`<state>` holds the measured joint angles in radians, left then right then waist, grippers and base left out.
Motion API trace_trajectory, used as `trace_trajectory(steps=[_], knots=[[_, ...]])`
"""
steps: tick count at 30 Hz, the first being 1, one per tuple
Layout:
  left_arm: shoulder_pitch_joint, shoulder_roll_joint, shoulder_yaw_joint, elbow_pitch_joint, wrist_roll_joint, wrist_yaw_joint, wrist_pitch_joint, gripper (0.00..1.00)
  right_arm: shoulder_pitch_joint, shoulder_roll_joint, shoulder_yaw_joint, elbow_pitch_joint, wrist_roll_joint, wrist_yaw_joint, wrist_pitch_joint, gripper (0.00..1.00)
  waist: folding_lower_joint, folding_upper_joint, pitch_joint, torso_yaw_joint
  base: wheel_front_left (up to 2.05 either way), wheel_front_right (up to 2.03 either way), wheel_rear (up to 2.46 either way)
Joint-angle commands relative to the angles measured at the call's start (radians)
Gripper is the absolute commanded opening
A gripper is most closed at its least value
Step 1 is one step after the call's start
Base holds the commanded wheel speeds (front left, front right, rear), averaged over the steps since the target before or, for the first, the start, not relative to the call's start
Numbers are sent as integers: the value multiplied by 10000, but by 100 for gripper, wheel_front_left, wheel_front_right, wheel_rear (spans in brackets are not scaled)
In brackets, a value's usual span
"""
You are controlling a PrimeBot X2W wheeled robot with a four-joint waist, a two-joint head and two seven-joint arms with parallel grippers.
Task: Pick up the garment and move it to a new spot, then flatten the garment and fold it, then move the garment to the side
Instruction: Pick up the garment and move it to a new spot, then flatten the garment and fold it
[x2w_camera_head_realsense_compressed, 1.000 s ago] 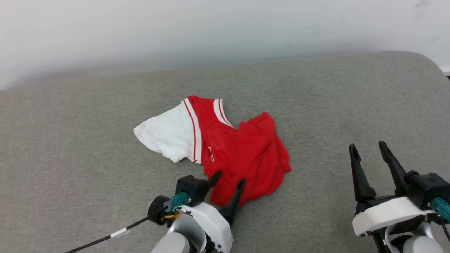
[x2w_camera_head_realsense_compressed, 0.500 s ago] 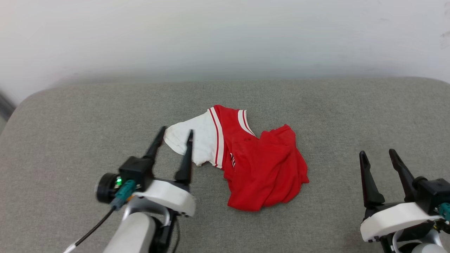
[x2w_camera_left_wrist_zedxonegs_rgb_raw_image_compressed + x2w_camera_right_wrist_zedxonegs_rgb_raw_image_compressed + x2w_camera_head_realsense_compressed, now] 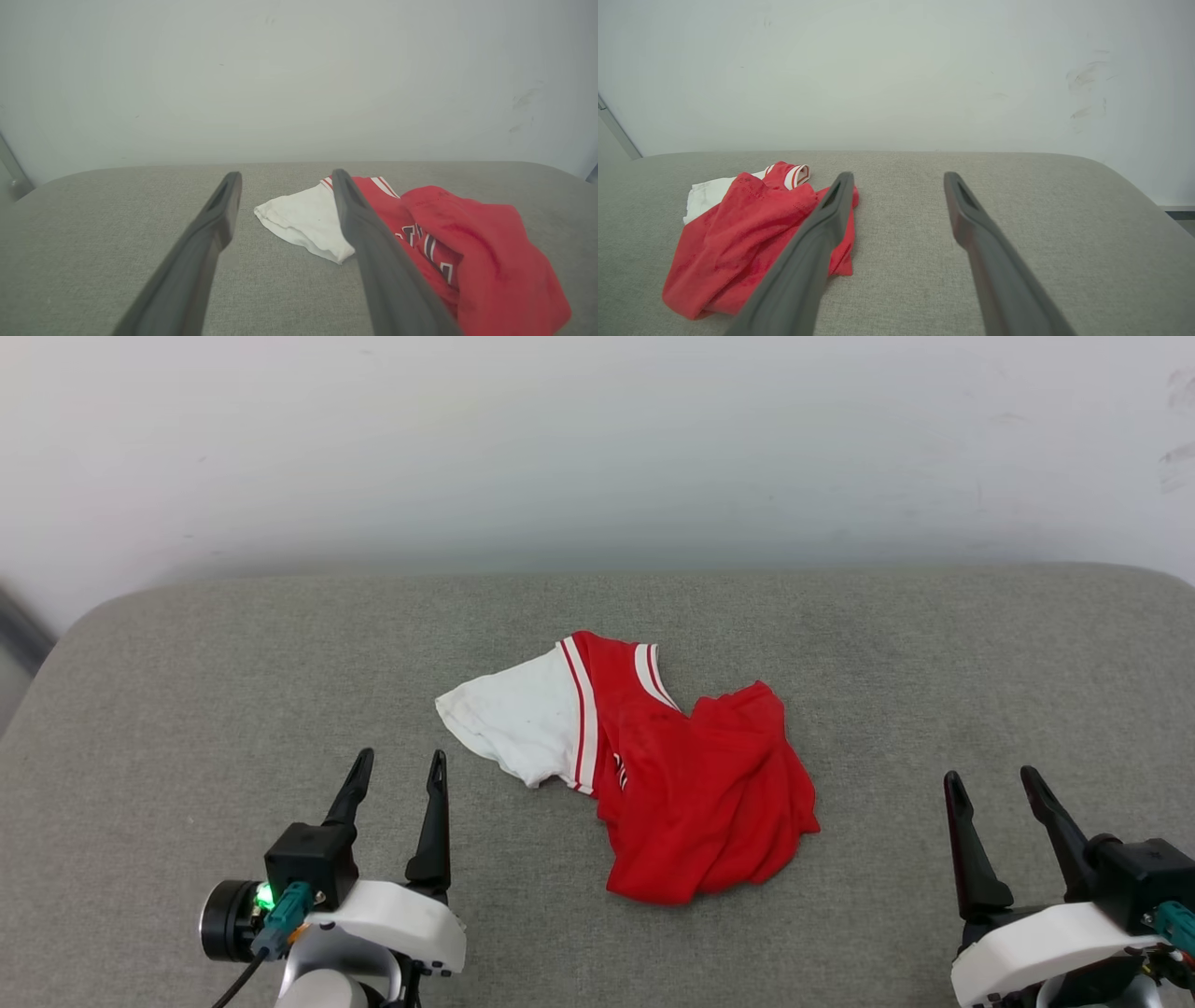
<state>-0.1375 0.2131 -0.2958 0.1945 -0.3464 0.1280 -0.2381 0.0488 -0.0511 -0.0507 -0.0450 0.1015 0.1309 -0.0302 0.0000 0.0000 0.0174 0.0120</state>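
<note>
grey fabric cushion [image 3: 187, 709], plain white wall [image 3: 597, 439] behind it

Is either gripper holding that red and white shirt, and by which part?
Nothing is held: both the left gripper and right gripper stand open, clear of the crumpled red-and-white jersey T-shirt.

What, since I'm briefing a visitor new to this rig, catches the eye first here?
The crumpled red garment, white sleeve splayed left, lies in the middle of the grey cushion. Next, the left end effector and right end effector, both open and empty, sit at the head view's lower corners, clear of the cloth.
</note>
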Motion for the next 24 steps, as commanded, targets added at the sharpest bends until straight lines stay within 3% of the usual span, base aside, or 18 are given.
trace_trajectory(steps=[1,16,20,24], knots=[[136,23,-32,-47,36,50,-18,100,118,14,21,-53,52,-3,-2,100,0,0,-16,-2,0,0,0],[-262,58,-265,-536,167,49,-29,100,-405,14,-395,145,416,-3,315,100,0,0,361,295,0,0,0],[-566,-97,-381,-727,225,-4,-99,100,-911,16,-759,489,908,-1,1190,100,0,0,820,685,0,0,0],[-828,-245,-413,-854,255,-46,-177,100,-1724,-72,-1010,777,1221,-1,2808,100,0,0,1301,1151,0,0,0]])
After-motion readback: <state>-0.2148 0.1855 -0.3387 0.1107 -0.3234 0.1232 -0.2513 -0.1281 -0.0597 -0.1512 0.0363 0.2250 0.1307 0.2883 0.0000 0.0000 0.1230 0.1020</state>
